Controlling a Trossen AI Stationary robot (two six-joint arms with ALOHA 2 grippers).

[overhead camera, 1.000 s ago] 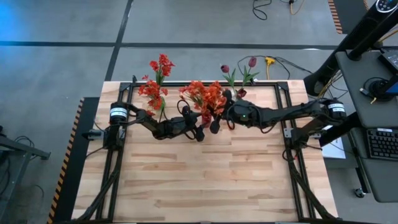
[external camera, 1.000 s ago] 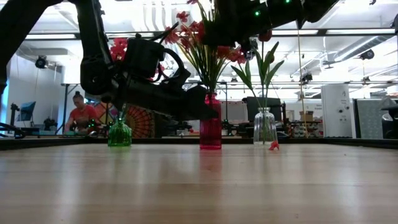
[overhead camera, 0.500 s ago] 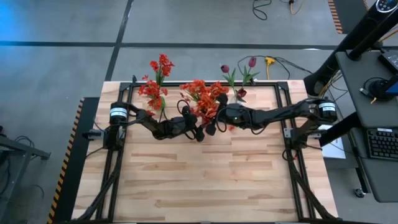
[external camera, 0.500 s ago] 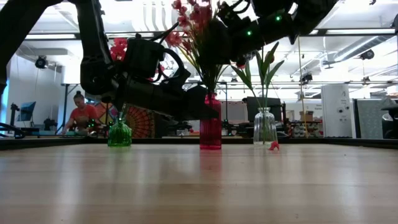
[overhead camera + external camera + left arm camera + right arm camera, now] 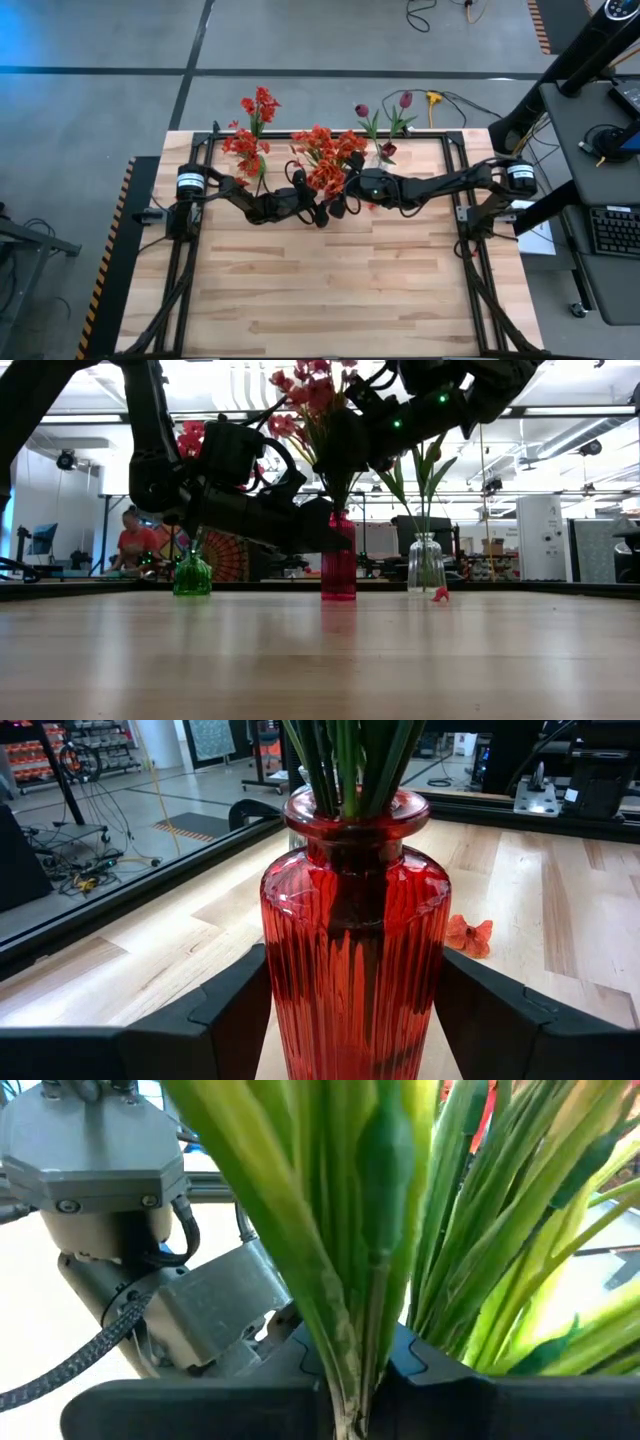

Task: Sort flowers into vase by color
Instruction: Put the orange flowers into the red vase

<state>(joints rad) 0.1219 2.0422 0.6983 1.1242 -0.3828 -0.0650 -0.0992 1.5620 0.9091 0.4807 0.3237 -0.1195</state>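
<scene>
I saw my left gripper (image 5: 350, 1020) with jaws gripping the red vase (image 5: 355, 950); my right gripper (image 5: 350, 1400) had jaws closed on green flower stems (image 5: 370, 1230)

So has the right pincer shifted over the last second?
Yes. In the low view the right pincer has moved down, still over the red vase.

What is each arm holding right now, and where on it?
Left gripper grips the red vase around its body; right gripper pinches the flowers by their stems.
</scene>
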